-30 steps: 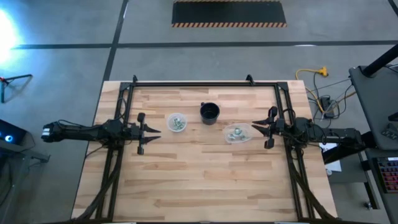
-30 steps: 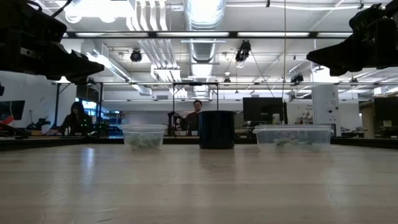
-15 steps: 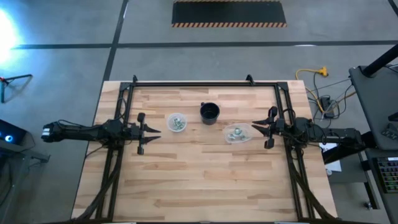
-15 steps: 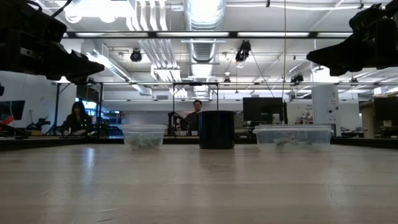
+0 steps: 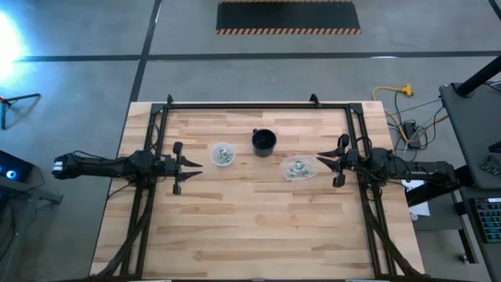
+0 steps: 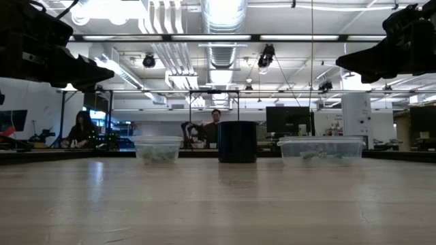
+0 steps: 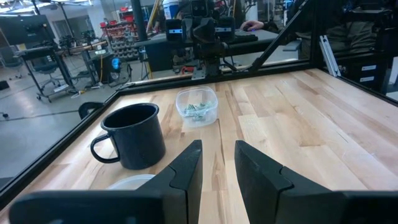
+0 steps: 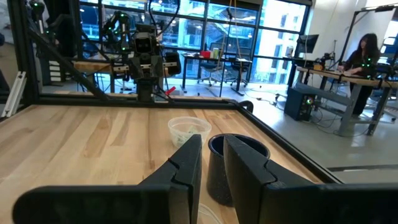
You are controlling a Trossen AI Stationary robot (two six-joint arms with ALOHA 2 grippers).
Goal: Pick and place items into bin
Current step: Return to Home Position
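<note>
Grey concrete floor (image 5: 70, 102); hazard-striped mat (image 5: 288, 16); ceiling ducts (image 6: 222, 17); big windows (image 8: 249, 37); 2 seated people (image 6: 83, 129), likely at desks.

Light butcher-block table (image 5: 250, 227). On it, in a rough row: small round clear bin (image 5: 222, 153) on L, black mug (image 5: 264, 142) mid, wider clear bin (image 5: 300, 168) on R, none touching.

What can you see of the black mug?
The mug is dark, matte and metal-looking, with straight walls, a thin rim and one loop handle. It stands upright, mouth up, on the wooden table, about midway between the two arms. It sits between the left bin and the right bin, apart from both. Only the table touches it. Its inside looks dark; whether it holds anything cannot be told.
</note>
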